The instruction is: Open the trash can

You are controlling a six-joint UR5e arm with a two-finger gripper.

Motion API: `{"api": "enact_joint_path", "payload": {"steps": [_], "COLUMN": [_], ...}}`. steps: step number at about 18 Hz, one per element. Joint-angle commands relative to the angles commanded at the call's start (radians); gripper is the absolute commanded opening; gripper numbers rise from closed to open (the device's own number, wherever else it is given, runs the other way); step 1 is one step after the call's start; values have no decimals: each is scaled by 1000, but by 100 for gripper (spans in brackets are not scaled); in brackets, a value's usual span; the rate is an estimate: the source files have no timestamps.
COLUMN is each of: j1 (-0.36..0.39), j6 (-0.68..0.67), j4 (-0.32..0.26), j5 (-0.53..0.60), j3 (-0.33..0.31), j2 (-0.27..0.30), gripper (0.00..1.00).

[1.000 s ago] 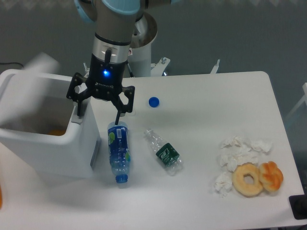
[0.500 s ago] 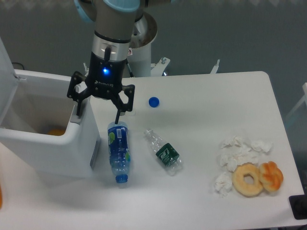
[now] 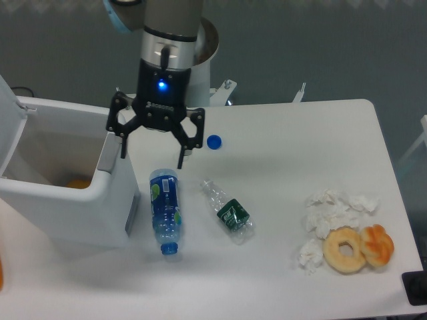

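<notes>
The trash can (image 3: 87, 200) is a big boxy white bin at the left of the table. Its lid (image 3: 8, 127) stands swung up at the far left edge, so the inside shows, with something orange (image 3: 78, 183) at the bottom. My gripper (image 3: 152, 157) hangs just above the bin's right rim, open, with nothing between its fingers. One fingertip (image 3: 123, 152) is over the rim, the other (image 3: 180, 163) over the table.
A blue plastic bottle (image 3: 164, 210) lies beside the bin's right wall. A crushed clear bottle with a green label (image 3: 228, 212) lies further right. A blue cap (image 3: 213, 141) sits behind them. Crumpled tissues (image 3: 331, 210) and two doughnuts (image 3: 358, 248) are at the right.
The lid swung from a blurred mid-swing position to fully upright at the left. My gripper then rose and shifted slightly right, away from the bin's rim.
</notes>
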Motion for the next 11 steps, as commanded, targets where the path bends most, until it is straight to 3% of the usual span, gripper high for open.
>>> {"api": "enact_joint_path", "payload": {"steps": [6, 11], "j1": [40, 46], "j6": [256, 462], "j4": [2, 0], "j5": [6, 144], "j3": [5, 12], "j2": [-43, -77], "gripper": [100, 100]}}
